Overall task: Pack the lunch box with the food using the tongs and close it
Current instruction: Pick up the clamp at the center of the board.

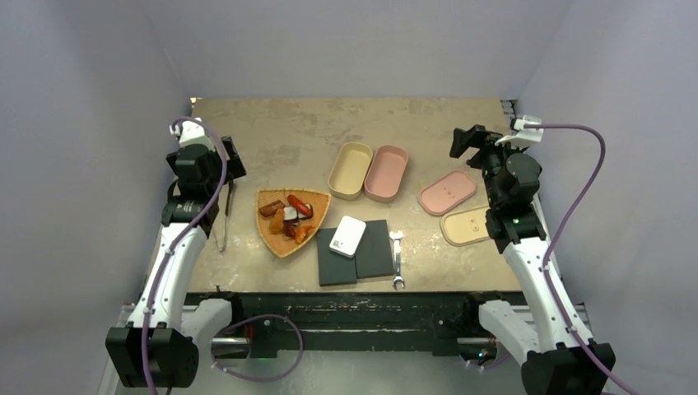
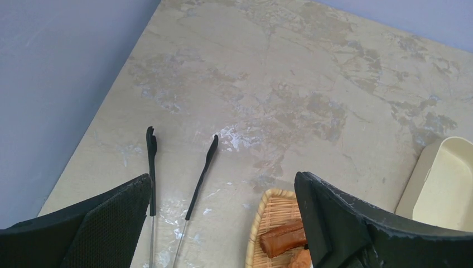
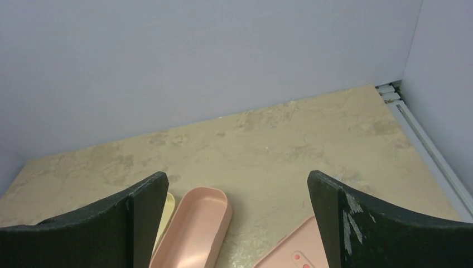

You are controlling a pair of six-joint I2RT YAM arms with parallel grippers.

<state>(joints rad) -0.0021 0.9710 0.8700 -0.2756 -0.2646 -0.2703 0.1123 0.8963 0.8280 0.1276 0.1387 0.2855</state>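
Note:
The tongs (image 1: 223, 218) lie flat on the table left of a woven basket (image 1: 317, 200) that holds the food (image 1: 290, 216), small red, orange, brown and black-and-white pieces. In the left wrist view the tongs (image 2: 198, 181) show two black tips pointing away, beside the basket (image 2: 266, 209) and a brown piece of food (image 2: 283, 237). My left gripper (image 1: 230, 160) (image 2: 223, 178) hangs open above them, holding nothing. A cream lunch box (image 1: 350, 170) and a pink lunch box (image 1: 387, 173) (image 3: 195, 229) stand open, side by side. My right gripper (image 1: 463, 141) (image 3: 238, 176) is open and empty, above the pink lid (image 1: 446, 192).
A cream lid (image 1: 467, 225) lies near the right arm. Two dark pads (image 1: 374, 255) with a white device (image 1: 347, 235) on them sit at the front, and a silver wrench (image 1: 397, 259) lies to their right. Walls close the table on three sides.

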